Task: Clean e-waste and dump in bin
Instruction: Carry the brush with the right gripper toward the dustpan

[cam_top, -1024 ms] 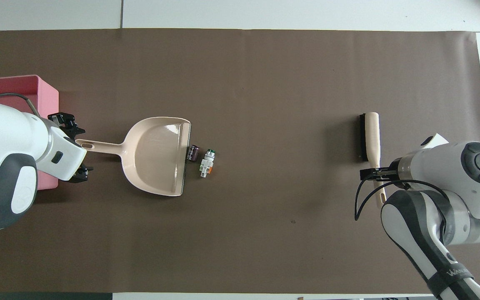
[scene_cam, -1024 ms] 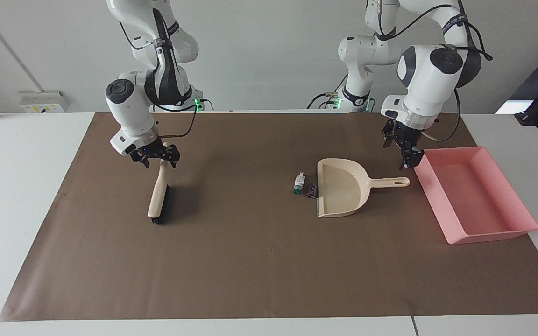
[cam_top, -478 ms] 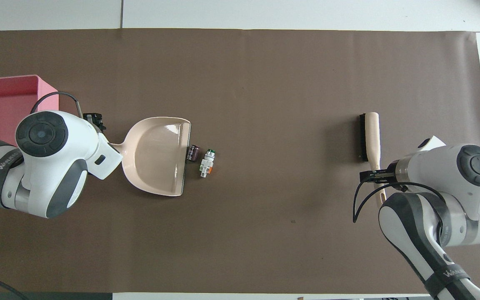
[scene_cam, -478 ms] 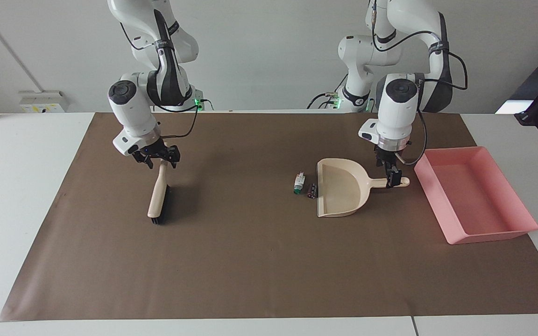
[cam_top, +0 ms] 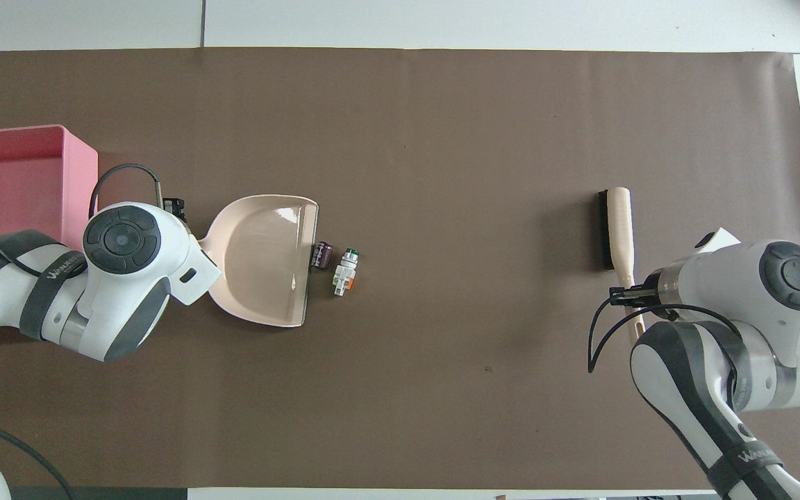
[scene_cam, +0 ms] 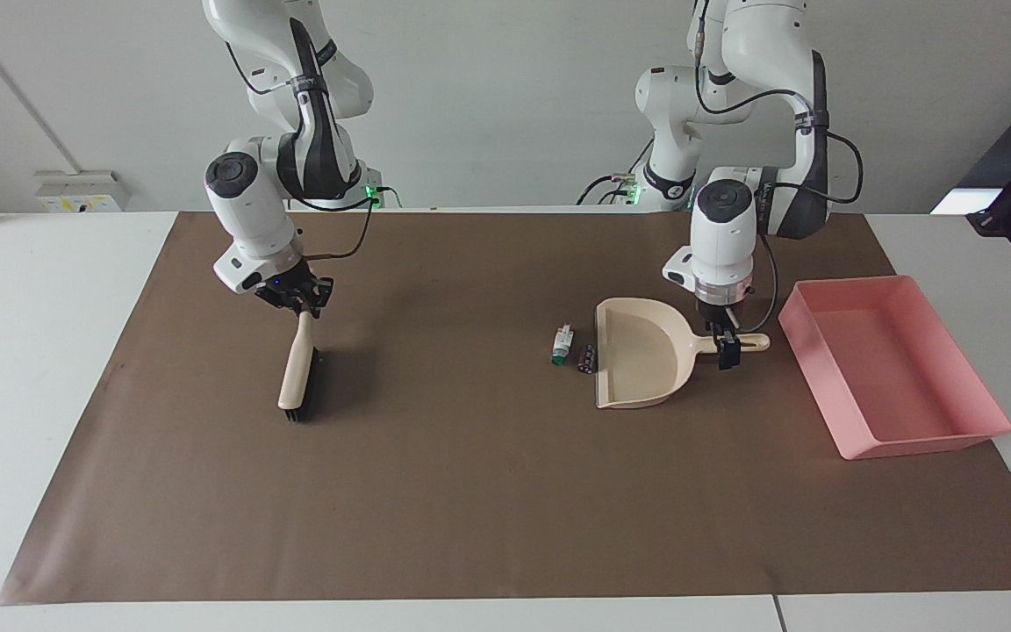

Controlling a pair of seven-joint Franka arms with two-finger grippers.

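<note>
The e-waste lies at the dustpan's mouth: a white piece with a green end and a dark cylinder. The beige dustpan lies flat, its handle pointing toward the pink bin. My left gripper is open, down astride the dustpan's handle. My right gripper is shut on the handle end of the beige brush, which lies on the mat.
A brown mat covers most of the white table. The bin stands at the left arm's end of the table, the brush toward the right arm's end.
My left gripper came away from beside the bin and sank over the dustpan's handle. My right gripper lowered a little and closed its fingers on the brush handle.
</note>
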